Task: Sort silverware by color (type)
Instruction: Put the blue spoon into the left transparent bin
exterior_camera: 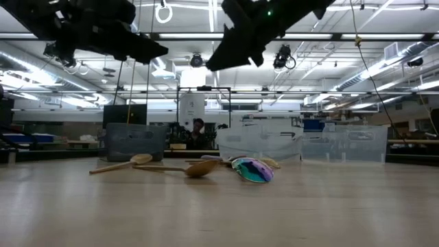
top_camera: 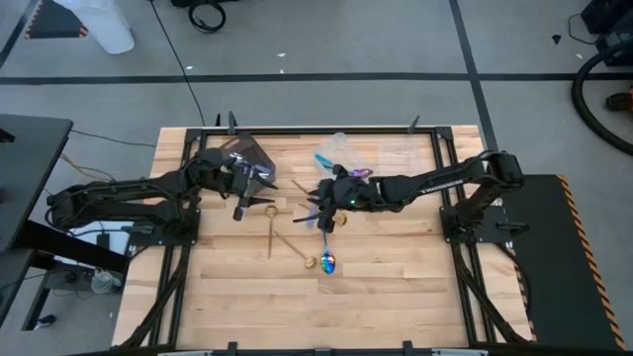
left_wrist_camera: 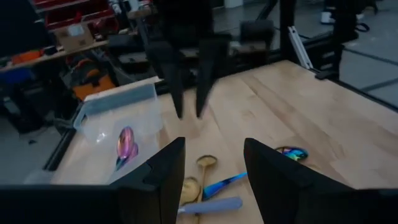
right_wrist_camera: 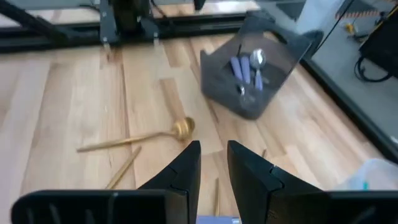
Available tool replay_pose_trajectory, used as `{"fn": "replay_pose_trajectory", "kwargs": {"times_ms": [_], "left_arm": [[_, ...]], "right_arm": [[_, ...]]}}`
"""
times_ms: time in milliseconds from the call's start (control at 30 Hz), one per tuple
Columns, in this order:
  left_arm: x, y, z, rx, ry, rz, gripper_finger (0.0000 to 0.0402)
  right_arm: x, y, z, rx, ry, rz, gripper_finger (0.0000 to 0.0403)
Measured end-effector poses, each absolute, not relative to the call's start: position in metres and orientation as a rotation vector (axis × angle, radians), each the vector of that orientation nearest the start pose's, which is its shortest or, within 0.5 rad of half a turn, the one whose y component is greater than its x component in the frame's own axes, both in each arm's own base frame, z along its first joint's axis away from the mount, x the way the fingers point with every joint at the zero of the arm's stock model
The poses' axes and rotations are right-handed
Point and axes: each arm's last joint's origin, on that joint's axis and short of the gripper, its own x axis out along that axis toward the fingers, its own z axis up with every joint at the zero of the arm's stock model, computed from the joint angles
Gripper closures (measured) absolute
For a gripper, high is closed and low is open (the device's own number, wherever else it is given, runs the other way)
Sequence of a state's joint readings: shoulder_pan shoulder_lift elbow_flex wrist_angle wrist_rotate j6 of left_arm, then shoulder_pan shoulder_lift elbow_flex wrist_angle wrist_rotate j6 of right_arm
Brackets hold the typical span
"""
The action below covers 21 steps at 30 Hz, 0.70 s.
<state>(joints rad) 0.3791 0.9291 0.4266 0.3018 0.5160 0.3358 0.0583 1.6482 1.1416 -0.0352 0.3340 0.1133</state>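
Note:
Several spoons lie mid-table: gold ones [top_camera: 269, 235] [right_wrist_camera: 180, 129], an iridescent one [top_camera: 327, 262] [exterior_camera: 252, 170], and a blue handle [left_wrist_camera: 224, 183] beside a lilac handle [left_wrist_camera: 211, 204]. At the far left stands a dark tub [top_camera: 247, 158] [right_wrist_camera: 255, 74] holding silver spoons. A clear tub [top_camera: 341, 150] [left_wrist_camera: 118, 112] holds one iridescent spoon [left_wrist_camera: 126, 144]. My left gripper [top_camera: 255, 206] [left_wrist_camera: 214, 174] hovers open near the dark tub. My right gripper [top_camera: 309, 213] [right_wrist_camera: 214, 168] hangs above the spoons, a narrow gap between its fingers and nothing in it.
A second clear tub [exterior_camera: 343, 144] stands at the far right of the table. Black frame rails [top_camera: 297, 129] run along the table's edges. The near half of the wooden top [top_camera: 326, 307] is bare. A person [exterior_camera: 198, 130] shows in the room behind.

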Motion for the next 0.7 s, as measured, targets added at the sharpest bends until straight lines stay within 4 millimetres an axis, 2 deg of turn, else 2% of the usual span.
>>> {"fn": "replay_pose_trajectory", "kwargs": {"times_ms": [433,500,700], "left_arm": [[0.186,0.066,0.228,0.144,0.198,-0.106,0.0228],[0.185,0.066,0.227,0.139,0.209,-0.103,0.0228],[0.185,0.068,0.226,0.135,0.224,-0.077,0.0228]], "right_arm": [[0.379,0.010,0.200,0.078,0.687,-0.336,0.0242],[0.382,0.011,0.196,0.110,0.707,-0.342,0.0237],[0.385,0.021,0.186,0.218,0.939,-0.378,0.0241]]}}
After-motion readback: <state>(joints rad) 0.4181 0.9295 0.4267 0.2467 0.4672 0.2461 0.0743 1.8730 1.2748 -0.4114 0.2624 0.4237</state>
